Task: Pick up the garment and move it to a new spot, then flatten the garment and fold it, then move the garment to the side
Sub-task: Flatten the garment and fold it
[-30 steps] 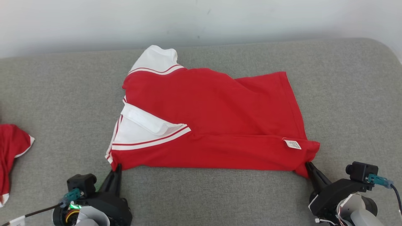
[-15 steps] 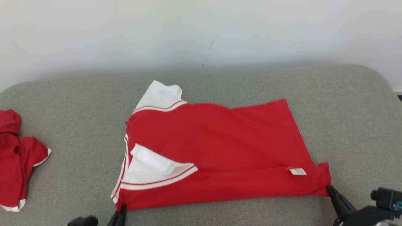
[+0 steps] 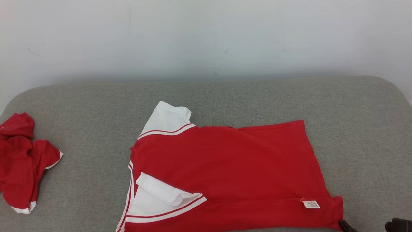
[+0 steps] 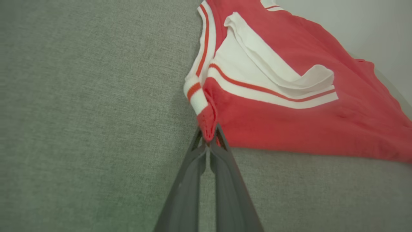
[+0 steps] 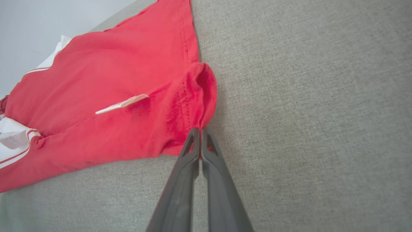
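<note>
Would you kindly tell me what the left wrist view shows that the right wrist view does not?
Left wrist view: the left hand shut on a corner of the red and white fabric shirt, right beside a white red-striped ribbed cuff. Right wrist view: the right hand shut on a red hem corner, near a small white care label sticking up. Both: the shirt lying on the grey woven cushion.

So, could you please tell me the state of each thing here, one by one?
garment: lying mostly flat, near edge folded over.
left gripper: shut on garment, at the corner beside the white trim.
right gripper: shut on garment, at the hem corner.
other red cloth: crumpled, lying apart.
</note>
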Tool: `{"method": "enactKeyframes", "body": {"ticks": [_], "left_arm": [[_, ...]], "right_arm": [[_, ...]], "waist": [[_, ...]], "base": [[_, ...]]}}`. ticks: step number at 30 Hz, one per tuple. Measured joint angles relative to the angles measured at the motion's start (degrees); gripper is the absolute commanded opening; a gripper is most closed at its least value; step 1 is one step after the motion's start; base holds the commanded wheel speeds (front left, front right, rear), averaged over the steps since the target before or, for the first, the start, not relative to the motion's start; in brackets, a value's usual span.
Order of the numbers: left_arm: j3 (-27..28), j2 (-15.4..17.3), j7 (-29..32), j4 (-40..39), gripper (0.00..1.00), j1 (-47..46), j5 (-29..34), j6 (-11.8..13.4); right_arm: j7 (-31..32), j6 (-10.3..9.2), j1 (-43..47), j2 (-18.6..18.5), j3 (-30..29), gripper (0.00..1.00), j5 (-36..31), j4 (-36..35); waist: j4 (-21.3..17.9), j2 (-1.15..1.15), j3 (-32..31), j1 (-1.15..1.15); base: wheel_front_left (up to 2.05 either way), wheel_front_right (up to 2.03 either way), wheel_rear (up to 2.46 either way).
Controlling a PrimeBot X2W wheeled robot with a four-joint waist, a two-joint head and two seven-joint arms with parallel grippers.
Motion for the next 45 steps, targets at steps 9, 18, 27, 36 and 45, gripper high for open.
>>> {"method": "enactKeyframes", "body": {"ticks": [9,18,27,36,45], "left_arm": [[2.19,0.55,-0.42,-2.02,1.0,0.55,0.51,2.4],[8.2,1.02,-0.79,-11.24,1.0,-0.13,14.37,5.53],[16.5,-4.64,-0.88,-20.73,1.0,1.25,28.85,5.41],[22.15,-9.46,-0.88,-20.84,1.0,2.77,34.42,2.65],[25.8,-7.95,-0.92,-15.04,1.0,-2.81,35.48,-5.16]], "right_arm": [[1.46,0.0,1.53,3.1,-4.94,1.0,-5.55,-3.33],[-3.0,0.0,-0.83,7.6,-7.21,1.0,-10.07,-8.92],[-14.54,0.0,-3.07,12.0,-5.69,1.0,-16.99,-7.69],[-19.58,0.0,-4.45,14.1,-3.2,1.0,-28.47,-4.2],[-19.74,0.0,-9.1,16.95,-4.97,1.0,-30.99,-4.81]], "waist": [[0.02,0.0,-0.19,0.0],[-0.03,0.0,-0.49,0.01],[0.43,0.0,-0.63,0.01],[-0.17,0.0,0.44,0.01],[-2.36,0.0,2.7,0.01]], "base": [[0.0,0.0,0.0],[0.0,0.0,0.0],[0.0,0.0,0.0],[0.0,0.0,0.0],[0.0,0.0,0.0]]}}
